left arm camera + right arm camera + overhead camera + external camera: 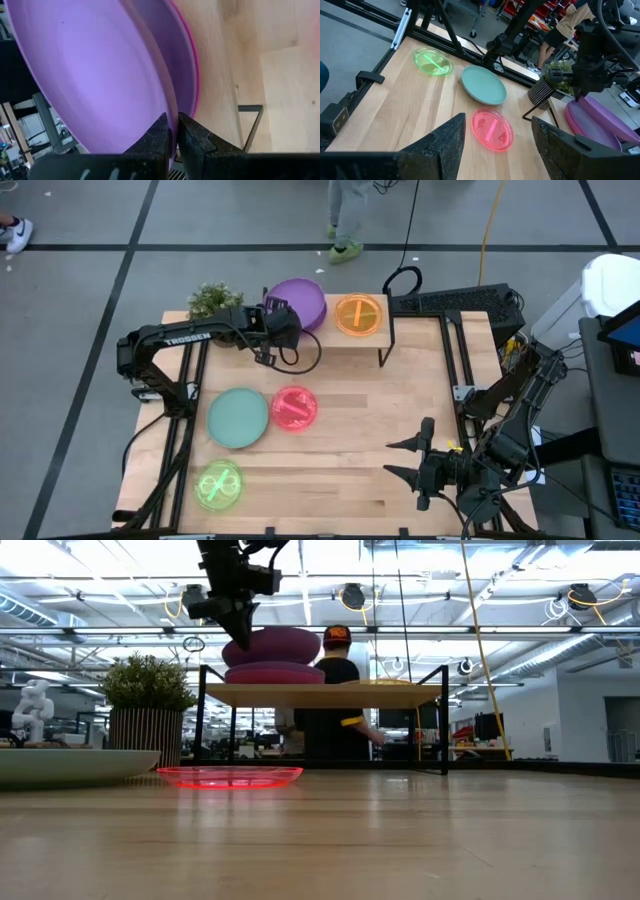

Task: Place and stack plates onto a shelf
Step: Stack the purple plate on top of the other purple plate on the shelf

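Left gripper (268, 332) pinches the purple plate's (300, 302) near rim, tilted over a magenta plate (272, 673) on the shelf's (345, 342) far-left end. Lower level, centre it, then release. Right gripper (408, 460) waits half open, near right. Teal plate (238, 418) comes next.

In the left wrist view the round purple plastic plate (100, 75) runs off the picture's edges, and only a magenta-rimmed purple strip (192, 75) of the plate beneath it shows. In the low view the flat teal plate (70, 765) is cut off at the edge. A person (335, 700) behind the small light-wood shelf (320, 695) is partly hidden by it.
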Controlling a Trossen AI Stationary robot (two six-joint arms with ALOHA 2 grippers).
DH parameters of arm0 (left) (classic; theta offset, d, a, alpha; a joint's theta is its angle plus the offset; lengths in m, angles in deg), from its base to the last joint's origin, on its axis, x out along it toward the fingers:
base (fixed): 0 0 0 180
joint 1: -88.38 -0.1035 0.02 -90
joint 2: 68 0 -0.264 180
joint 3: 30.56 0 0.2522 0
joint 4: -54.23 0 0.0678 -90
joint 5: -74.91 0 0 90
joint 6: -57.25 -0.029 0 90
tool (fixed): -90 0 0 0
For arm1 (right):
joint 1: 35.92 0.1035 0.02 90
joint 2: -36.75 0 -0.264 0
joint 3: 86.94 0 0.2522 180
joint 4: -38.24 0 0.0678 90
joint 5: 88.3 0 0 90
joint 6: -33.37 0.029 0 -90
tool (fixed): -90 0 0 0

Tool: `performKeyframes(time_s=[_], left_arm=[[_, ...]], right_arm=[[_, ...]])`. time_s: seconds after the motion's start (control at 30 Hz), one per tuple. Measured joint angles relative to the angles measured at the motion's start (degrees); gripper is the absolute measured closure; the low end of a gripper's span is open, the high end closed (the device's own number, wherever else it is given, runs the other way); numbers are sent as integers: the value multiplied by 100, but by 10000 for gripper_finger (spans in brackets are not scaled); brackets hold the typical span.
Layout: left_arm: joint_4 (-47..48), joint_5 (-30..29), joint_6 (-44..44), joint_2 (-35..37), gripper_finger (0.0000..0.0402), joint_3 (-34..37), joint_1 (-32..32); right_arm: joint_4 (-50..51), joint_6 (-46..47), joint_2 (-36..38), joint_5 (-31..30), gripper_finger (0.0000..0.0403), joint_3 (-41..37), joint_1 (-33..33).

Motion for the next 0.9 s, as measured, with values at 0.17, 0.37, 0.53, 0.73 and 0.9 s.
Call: performKeyframes(time_s=[0.17, 0.37, 0.53, 0.73, 0.9], left_arm=[[45, -13, 5, 0, 365, 0, 0], [41, -43, 146, 2, 325, 0, -52], [31, -9, 302, 2, 297, 0, -103], [18, 111, 563, 4, 292, 0, -96], [22, 118, 1051, 4, 292, 0, -81]], right_arm=[[0, 0, 0, 1, 195, 0, -1], [0, 0, 0, 1, 195, 0, 0], [0, 0, 0, 4, 195, 0, -1], [0, 0, 0, 19, 195, 0, -1], [0, 0, 0, 19, 195, 0, 1]])
